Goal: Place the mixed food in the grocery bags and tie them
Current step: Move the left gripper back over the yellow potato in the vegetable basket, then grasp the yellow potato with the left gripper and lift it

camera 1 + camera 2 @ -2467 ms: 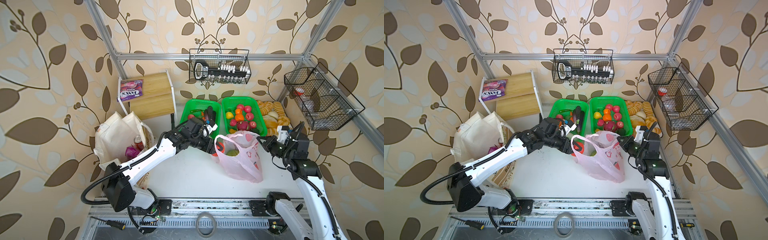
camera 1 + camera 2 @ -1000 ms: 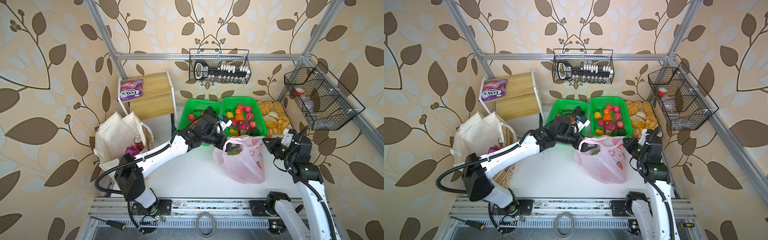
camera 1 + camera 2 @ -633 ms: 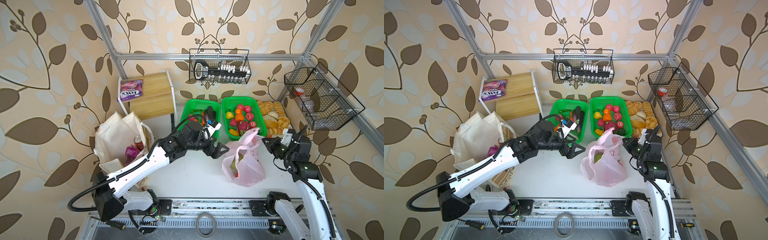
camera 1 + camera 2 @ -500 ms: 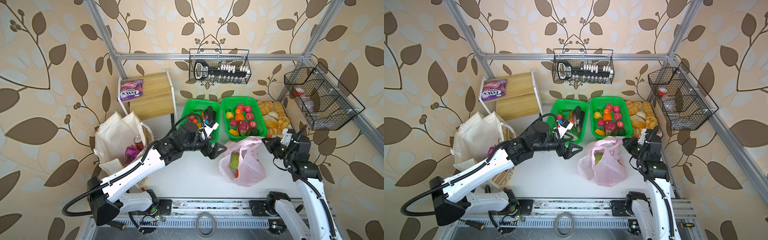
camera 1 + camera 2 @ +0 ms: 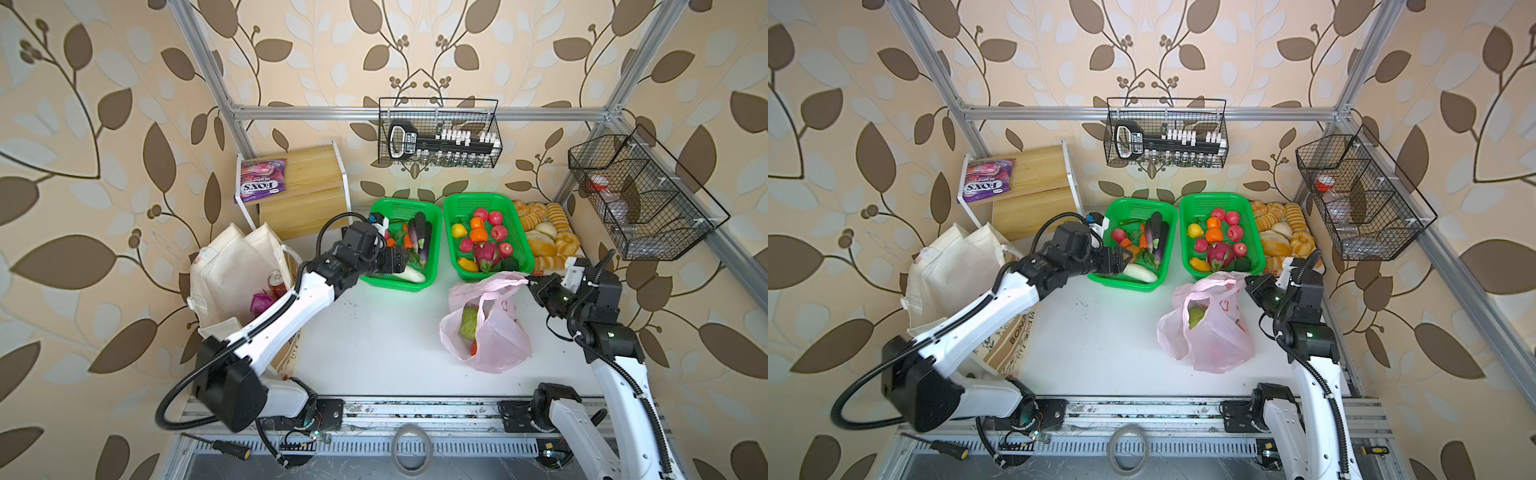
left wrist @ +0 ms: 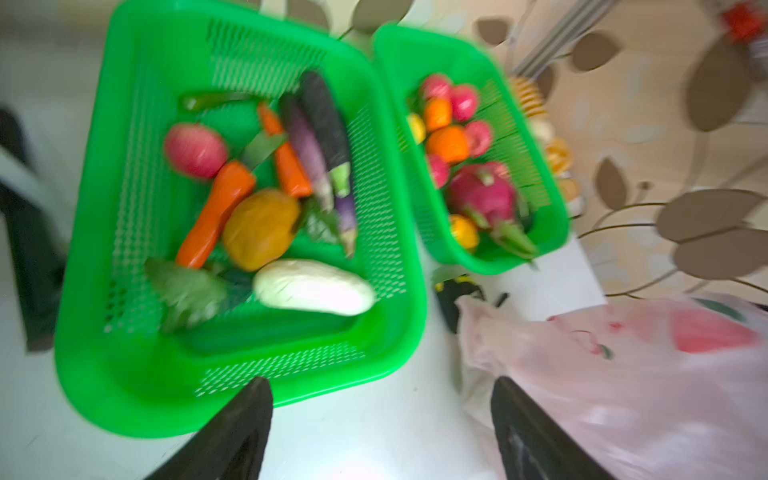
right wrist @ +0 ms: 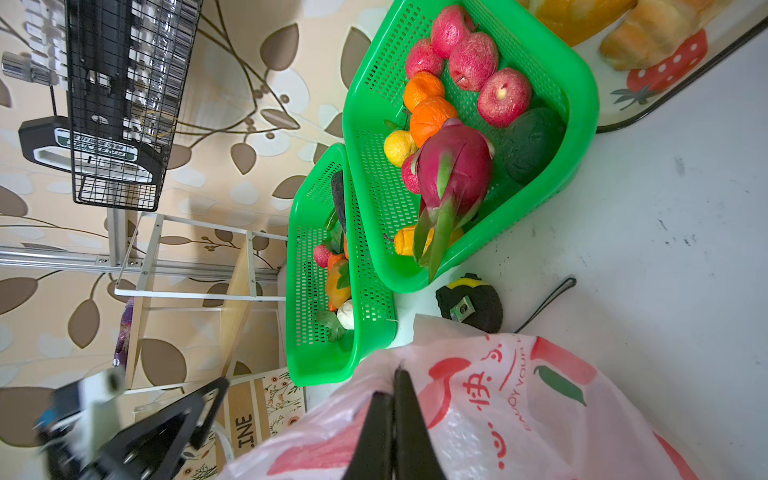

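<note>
With the left pincer (image 6: 380, 384) gaping empty, the right pincer (image 7: 394, 376) alone pinches the pink bag (image 5: 498, 332); a tug could tear it.

Left gripper (image 6: 380, 415) at bottom edge of frame: black fingers (image 6: 237, 436) wide apart, nothing between, white table (image 6: 374, 453) in gap.
Green basket (image 6: 124, 386) fills left and centre: carrots (image 6: 216, 208), purple eggplants (image 6: 320, 137), round red fruit (image 6: 195, 149), yellow-brown round vegetable (image 6: 262, 228), white vegetable (image 6: 311, 286), leaves.
Second green basket (image 6: 552, 237) upper right, just beside first: dragon fruit (image 6: 482, 195), oranges (image 6: 451, 143).
Pink plastic bag (image 6: 623, 386) lower right, partly behind one finger.
View blurred.
</note>
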Controlling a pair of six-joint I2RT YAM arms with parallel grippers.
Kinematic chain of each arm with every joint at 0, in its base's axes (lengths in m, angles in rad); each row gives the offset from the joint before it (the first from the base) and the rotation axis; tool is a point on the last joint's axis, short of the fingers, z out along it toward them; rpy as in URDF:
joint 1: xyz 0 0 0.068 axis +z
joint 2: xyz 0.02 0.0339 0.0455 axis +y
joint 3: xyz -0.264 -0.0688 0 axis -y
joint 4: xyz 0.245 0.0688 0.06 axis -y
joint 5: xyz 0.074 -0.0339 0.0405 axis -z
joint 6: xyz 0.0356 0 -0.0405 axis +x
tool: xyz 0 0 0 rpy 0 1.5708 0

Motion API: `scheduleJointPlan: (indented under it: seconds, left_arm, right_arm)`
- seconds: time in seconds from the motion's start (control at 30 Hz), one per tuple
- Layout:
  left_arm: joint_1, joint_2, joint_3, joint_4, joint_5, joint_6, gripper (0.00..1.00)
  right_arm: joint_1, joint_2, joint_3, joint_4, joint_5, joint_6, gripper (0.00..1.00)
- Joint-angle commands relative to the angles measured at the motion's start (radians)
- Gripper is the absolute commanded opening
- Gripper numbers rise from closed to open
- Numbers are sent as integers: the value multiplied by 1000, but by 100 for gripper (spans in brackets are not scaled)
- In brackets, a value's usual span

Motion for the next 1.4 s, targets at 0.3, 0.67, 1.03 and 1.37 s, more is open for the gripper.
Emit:
scheduleJointPlan:
  seconds: [0.3, 0.67, 1.03, 1.37]
  left_arm:
    - [44, 604, 589, -392, -132, 186, 82]
    - [82, 802, 857, -525, -172, 419, 67]
    - [82, 888, 934, -520, -63, 449, 64]
    - [82, 951, 937, -514, -94, 466, 62]
  right_arm:
    - [2, -6, -10, 20, -18, 1, 0]
    - [4, -13, -13, 15, -23, -9, 0]
    - [6, -13, -16, 20, -39, -7, 0]
    - [6, -18, -21, 18, -35, -9, 0]
